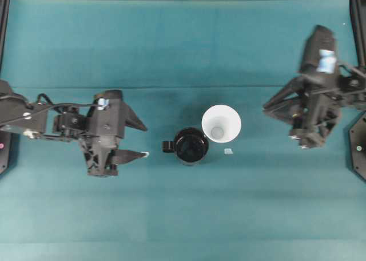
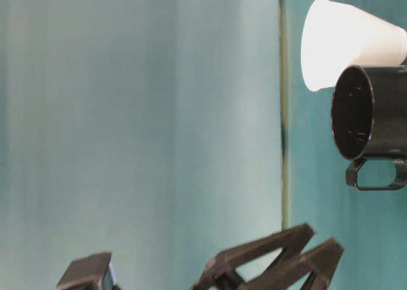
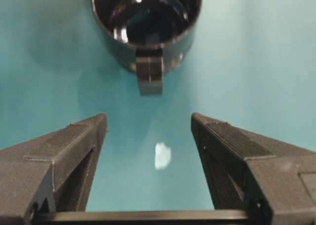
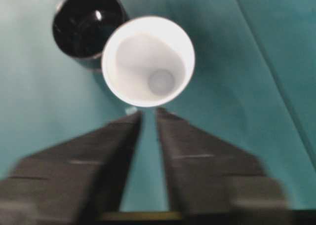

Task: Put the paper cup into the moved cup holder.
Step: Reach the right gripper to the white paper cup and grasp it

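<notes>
Overhead exterior view sets the paper cup (image 1: 221, 123) and the cup holder (image 1: 190, 146) side by side at the middle of the teal table (image 1: 183, 215), the cup to the right and slightly farther, its rim just beside or touching the holder's rim; which, cannot be told. Both stand upright, mouths up, so each long axis points straight at this camera, and the cup's small greyish base shows down inside. The holder's tab handle sticks out to the left, toward the left gripper (image 1: 143, 139), whose jaws stand wide apart with nothing between them. A small pale scrap (image 1: 228, 151) lies on the cloth just near of the cup. The right gripper (image 1: 273, 107) hangs well off to the right, blurred; nothing lies between it and the cup.

Left wrist view shows the handle pointing squarely into the gap of the wide jaws, and a pale spot (image 3: 162, 155) on the cloth between the fingers (image 3: 74, 141), which the overhead picture shows at a fingertip. Right wrist view shows its two fingers (image 4: 123, 136) with only a narrow gap, holding nothing, the cup just beyond the tips and the holder behind it to the left. Table-level view shows the cup's tapered side wall, hidden from above.
</notes>
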